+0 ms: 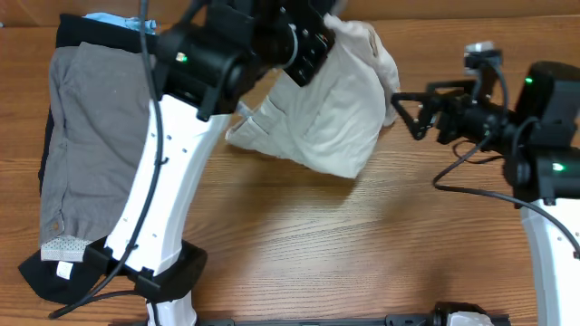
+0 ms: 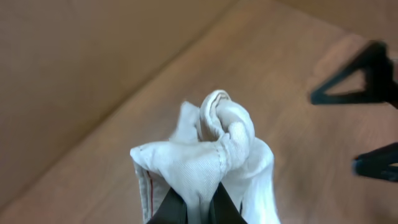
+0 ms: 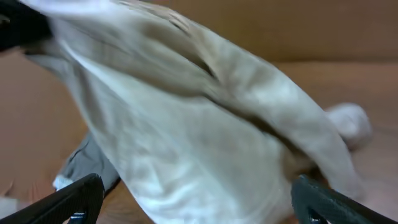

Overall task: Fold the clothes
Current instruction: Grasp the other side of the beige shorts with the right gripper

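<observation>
Wooden desk (image 1: pixel 317 244), seen from overhead, with two robot arms at work; the light khaki shorts (image 1: pixel 335 109) hang in the air near the far edge, slightly right of centre, with one bunched end raised and the rest spreading back toward the middle of the desk; along the left edge, grey shorts (image 1: pixel 91 145) lie flat on top of a black garment (image 1: pixel 45 272) that shows beyond them toward the near-left corner; a strip of light-blue garment (image 1: pixel 113 20) shows at the far-left corner. The left gripper (image 2: pixel 196 208) has its fingers pressed together on a gathered fold of the khaki shorts, the cloth rising in a knot above them; the right gripper (image 1: pixel 410 113) hovers just beside the shorts toward the right edge, fingers (image 3: pixel 68 199) spread wide and holding nothing, with the pale cloth filling its wrist view.
</observation>
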`<state>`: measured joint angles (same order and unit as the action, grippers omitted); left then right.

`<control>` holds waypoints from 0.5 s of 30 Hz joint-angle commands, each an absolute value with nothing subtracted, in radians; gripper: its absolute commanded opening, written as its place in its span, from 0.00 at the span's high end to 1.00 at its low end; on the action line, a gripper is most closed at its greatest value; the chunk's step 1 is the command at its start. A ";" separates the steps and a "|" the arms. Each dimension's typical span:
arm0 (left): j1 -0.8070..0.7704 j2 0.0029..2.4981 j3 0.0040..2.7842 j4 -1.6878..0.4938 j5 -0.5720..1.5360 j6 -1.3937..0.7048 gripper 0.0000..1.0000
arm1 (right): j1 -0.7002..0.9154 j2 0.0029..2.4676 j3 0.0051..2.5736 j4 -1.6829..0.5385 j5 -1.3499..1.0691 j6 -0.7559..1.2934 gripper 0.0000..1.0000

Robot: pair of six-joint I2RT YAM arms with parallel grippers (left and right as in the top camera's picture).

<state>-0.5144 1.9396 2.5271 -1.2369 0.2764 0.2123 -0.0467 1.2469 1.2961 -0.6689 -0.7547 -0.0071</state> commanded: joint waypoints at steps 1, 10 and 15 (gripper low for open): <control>-0.533 1.951 2.546 -1.261 0.281 0.205 0.96 | 0.012 1.279 1.323 -0.641 -0.680 -0.035 0.01; -0.537 2.006 2.539 -1.335 0.282 0.205 0.96 | 0.051 1.302 1.323 -0.618 -0.694 -0.036 0.07; -0.537 2.008 2.539 -1.343 0.283 0.205 0.96 | 0.056 1.303 1.323 -0.560 -0.712 -0.111 0.06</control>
<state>-0.5354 2.0113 2.5271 -1.3479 0.2764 0.2123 0.0486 1.3121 1.2961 -0.5858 -0.6922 -0.0605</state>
